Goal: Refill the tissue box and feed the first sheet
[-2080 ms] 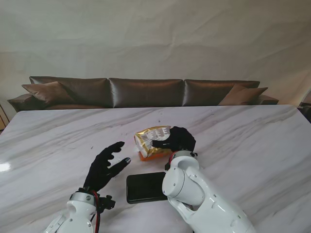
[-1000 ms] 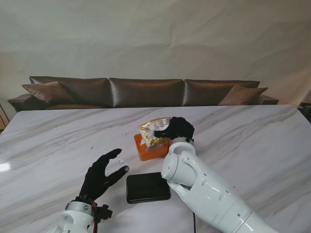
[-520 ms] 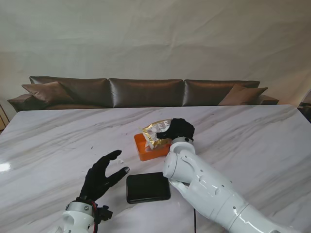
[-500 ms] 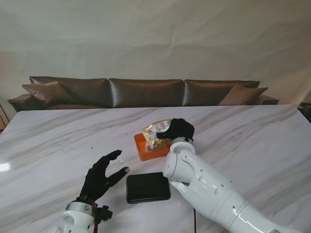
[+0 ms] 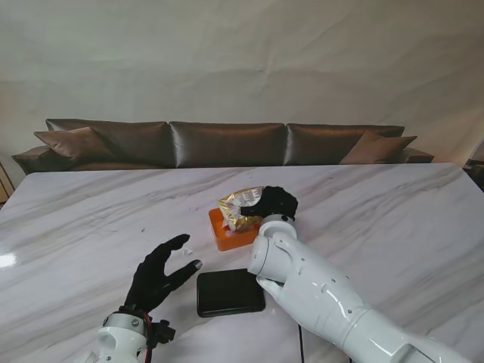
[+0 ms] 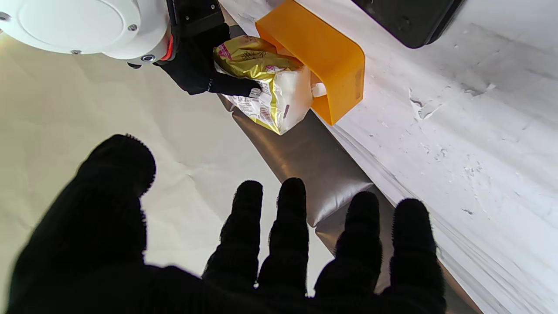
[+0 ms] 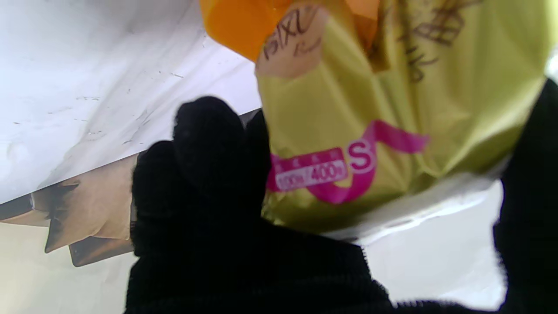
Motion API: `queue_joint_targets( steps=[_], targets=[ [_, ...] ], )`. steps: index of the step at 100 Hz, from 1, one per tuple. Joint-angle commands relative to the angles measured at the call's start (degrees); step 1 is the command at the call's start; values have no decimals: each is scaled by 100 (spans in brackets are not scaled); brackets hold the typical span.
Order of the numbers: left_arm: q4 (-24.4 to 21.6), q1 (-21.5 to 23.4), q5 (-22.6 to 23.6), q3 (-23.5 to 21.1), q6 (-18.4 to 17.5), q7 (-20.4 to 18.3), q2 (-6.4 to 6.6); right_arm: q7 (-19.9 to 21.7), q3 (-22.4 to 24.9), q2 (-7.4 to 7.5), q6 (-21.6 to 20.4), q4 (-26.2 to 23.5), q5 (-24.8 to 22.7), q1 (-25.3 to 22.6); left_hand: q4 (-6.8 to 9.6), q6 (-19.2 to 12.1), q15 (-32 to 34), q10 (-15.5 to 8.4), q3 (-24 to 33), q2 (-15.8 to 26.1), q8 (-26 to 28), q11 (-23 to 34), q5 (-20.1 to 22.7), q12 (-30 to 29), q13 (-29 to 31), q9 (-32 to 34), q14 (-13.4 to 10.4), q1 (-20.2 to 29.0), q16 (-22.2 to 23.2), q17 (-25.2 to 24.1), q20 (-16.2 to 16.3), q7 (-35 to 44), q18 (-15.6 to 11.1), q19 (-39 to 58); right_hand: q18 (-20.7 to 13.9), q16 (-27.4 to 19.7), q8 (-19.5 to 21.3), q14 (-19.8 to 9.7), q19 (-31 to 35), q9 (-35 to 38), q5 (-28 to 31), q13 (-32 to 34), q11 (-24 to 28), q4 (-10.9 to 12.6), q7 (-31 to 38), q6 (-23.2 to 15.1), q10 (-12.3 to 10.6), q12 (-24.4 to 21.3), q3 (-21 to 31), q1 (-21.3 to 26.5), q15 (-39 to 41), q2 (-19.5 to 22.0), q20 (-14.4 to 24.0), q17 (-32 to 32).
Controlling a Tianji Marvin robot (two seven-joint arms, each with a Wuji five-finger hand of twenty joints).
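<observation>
Gold foil tissue pack (image 5: 240, 209): soft, crinkly, light; our right hand (image 5: 274, 204) clasps its end above the orange plastic box (image 5: 231, 235). Left hand (image 5: 159, 268) spread, empty.

The right hand (image 5: 276, 203) is covering the right end of the gold tissue pack (image 5: 240, 206), and the pack is hiding most of the orange box (image 5: 224, 236) under it, so how far it is sitting in is unclear. In the right wrist view the pack (image 7: 392, 109) is running off the edges, its small print blurring. The black lid (image 6: 409, 19) is being cut off in the left wrist view.
</observation>
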Motion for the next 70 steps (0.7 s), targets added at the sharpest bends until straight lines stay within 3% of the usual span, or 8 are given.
queue_joint_targets(
  steps=[1, 15, 27, 30, 37, 46, 54, 70],
  targets=[
    [3, 31, -11, -1, 21, -88, 2, 1, -22, -108, 10, 139, 65, 58, -3, -115, -63, -188, -179, 179, -77, -82, -141, -50, -149, -259, -138, -34, -38, -134, -24, -126, 97, -105, -238, -6, 20, -266, 104, -109, -1, -139, -4, 288, 937, -1994, -568, -74, 636, 776, -147, 487, -69, -81],
    [-9, 46, -21, -12, 41, -108, 5, -44, -71, -162, -41, 312, 122, 120, -1, -112, -60, -187, -174, 188, -74, -80, -137, -48, -140, -252, -138, -28, -34, -133, -21, -126, 97, -106, -211, -10, -6, -216, -31, -569, -394, -453, -146, 329, 674, -1777, -571, -187, 404, 702, -248, 529, -103, -299],
    [-5, 38, -26, -7, 42, -115, 5, -95, -80, -206, -39, 421, 160, 151, -2, -113, -57, -187, -178, 184, -75, -76, -143, -45, -129, -244, -140, -31, -32, -133, -19, -131, 97, -107, -182, 5, 111, -176, -116, -966, -655, -638, -105, 571, 228, -1468, -524, -288, 78, 583, -284, 778, -95, -418],
    [2, 32, -29, -5, 37, -117, 6, -90, -77, -210, -20, 422, 171, 150, -2, -111, -56, -190, -177, 184, -74, -78, -138, -46, -125, -246, -143, -29, -31, -133, -19, -129, 97, -107, -187, 2, 174, -166, -141, -1080, -723, -693, -77, 671, 103, -1401, -518, -299, -41, 558, -303, 869, -95, -442],
    [18, 15, -35, 1, 30, -128, 7, -80, -82, -229, -16, 471, 218, 159, -2, -110, -55, -189, -177, 182, -74, -78, -141, -45, -123, -244, -141, -28, -30, -133, -18, -132, 97, -108, -179, -18, 709, -124, -233, -1487, -975, -891, 12, 1277, -325, -1235, -526, -271, -659, 470, -406, 1209, -111, -510],
    [25, 0, -34, -3, 31, -157, 14, -34, -116, -224, -22, 511, 226, 169, -1, -108, -56, -189, -177, 192, -76, -75, -150, -44, -126, -237, -139, -30, -30, -133, -17, -138, 97, -109, -160, -27, 850, -90, -349, -2013, -1474, -1174, 113, 1511, -486, -1142, -562, -183, -787, 301, -496, 1028, -134, -630],
    [18, -5, -28, -16, 35, -185, 20, 32, -137, -207, 7, 507, 206, 166, -1, -110, -52, -197, -178, 195, -76, -75, -147, -43, -119, -237, -138, -33, -28, -133, -16, -138, 97, -109, -154, -12, 838, -61, -424, -2320, -1741, -1360, 175, 1558, -553, -1058, -553, -144, -571, 160, -523, 765, -128, -714],
    [21, -13, -36, -33, 16, -211, 25, 59, -133, -205, 53, 527, 212, 168, 2, -107, -55, -194, -179, 194, -74, -72, -143, -42, -118, -230, -139, -30, -29, -127, -15, -138, 97, -109, -128, 24, 717, -15, -510, -2851, -2139, -1739, 161, 1554, -755, -853, -456, -141, -423, 50, -537, 741, -113, -886]
  ],
)
